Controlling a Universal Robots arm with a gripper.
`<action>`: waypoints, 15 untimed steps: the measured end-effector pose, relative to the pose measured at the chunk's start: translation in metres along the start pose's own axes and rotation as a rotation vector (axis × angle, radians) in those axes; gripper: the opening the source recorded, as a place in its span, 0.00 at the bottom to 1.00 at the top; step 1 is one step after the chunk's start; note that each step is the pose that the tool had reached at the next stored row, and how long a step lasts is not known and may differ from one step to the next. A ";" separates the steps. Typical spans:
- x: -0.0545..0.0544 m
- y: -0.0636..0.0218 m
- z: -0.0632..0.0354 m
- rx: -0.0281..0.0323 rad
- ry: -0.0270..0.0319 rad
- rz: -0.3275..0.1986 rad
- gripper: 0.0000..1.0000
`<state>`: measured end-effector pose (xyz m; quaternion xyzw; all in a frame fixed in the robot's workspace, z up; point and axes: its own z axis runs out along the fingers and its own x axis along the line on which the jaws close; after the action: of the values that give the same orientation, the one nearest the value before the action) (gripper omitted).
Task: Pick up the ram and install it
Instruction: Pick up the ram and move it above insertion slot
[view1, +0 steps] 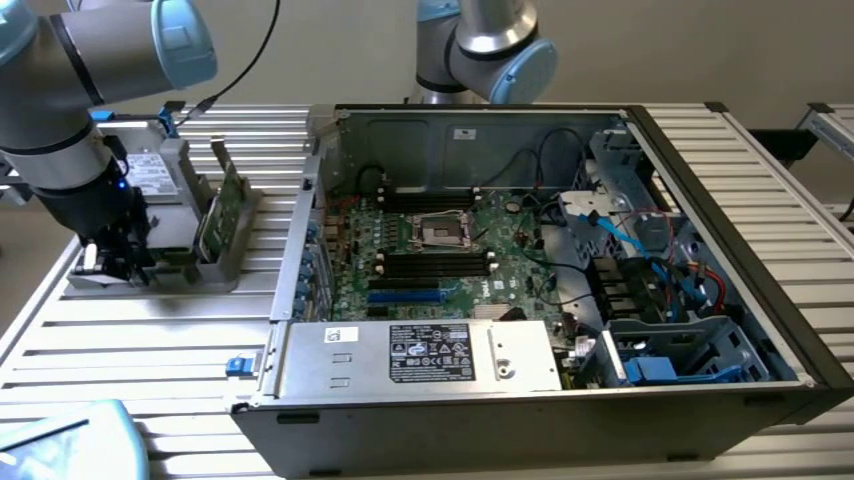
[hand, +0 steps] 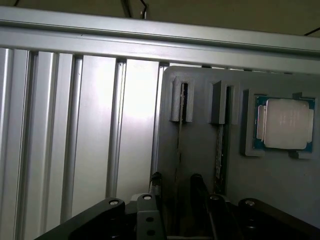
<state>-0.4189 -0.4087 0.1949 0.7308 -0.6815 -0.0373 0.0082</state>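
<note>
Slatted metal table (view1: 147, 340) carries, from the exterior view's left, one grey holder (view1: 200, 268) and one open case (view1: 534, 425) whose board (view1: 507, 240) lies bare. Over the holder's near end we see the gripper (view1: 118, 262) hanging, its two fingers (hand: 156, 181) partly open and gripping nothing. Through the wrist view we count two green sticks standing on edge in the holder's two slots: the ram (hand: 179, 131) runs between the fingers, touching neither as far as we can tell, a second stick (hand: 219, 150) stands just beside it, and one processor (hand: 284, 124) lies beyond that.
</note>
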 end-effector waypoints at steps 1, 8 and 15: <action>0.000 0.0000 0.0000 0.0000 0.0000 0.000 0.37; 0.000 0.0000 0.0000 -0.0002 0.0001 0.000 0.28; 0.000 0.0000 0.0002 -0.0002 0.0000 0.000 0.14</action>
<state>-0.4188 -0.4087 0.1947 0.7308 -0.6815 -0.0374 0.0083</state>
